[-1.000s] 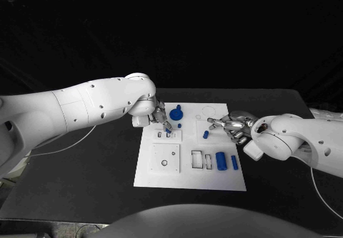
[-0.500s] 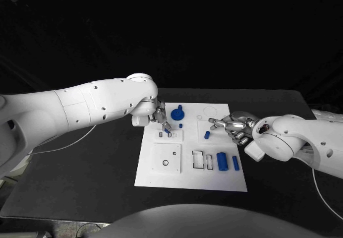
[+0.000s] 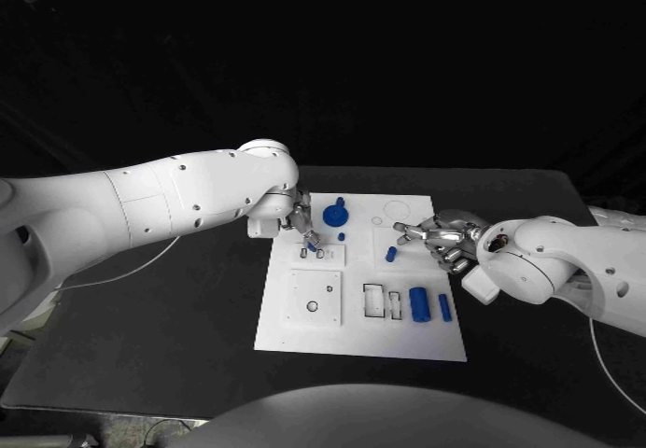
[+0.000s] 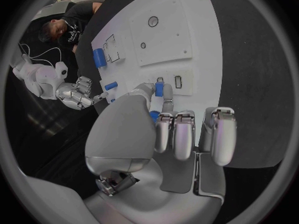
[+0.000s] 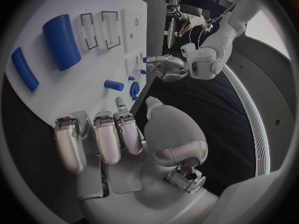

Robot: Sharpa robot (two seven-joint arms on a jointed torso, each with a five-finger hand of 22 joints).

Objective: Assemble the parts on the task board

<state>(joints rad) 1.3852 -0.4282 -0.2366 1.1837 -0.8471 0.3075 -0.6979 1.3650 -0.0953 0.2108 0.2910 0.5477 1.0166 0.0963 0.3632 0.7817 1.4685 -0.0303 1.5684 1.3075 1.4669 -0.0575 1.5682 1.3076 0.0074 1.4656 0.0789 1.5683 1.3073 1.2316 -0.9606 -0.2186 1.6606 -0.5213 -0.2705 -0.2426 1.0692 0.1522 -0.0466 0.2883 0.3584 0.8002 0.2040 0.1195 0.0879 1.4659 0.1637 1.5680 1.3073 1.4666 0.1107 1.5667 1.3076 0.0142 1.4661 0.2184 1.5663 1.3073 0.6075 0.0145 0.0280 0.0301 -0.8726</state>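
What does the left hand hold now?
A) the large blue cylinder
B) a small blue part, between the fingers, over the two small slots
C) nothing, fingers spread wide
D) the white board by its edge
B: the left hand pinches a small blue part above the task board.

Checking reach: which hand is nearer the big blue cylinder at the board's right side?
Right. The right hand sits just beyond the big blue cylinder, at the board's right edge. The left hand is across the task board, holding a small blue part over the slots.
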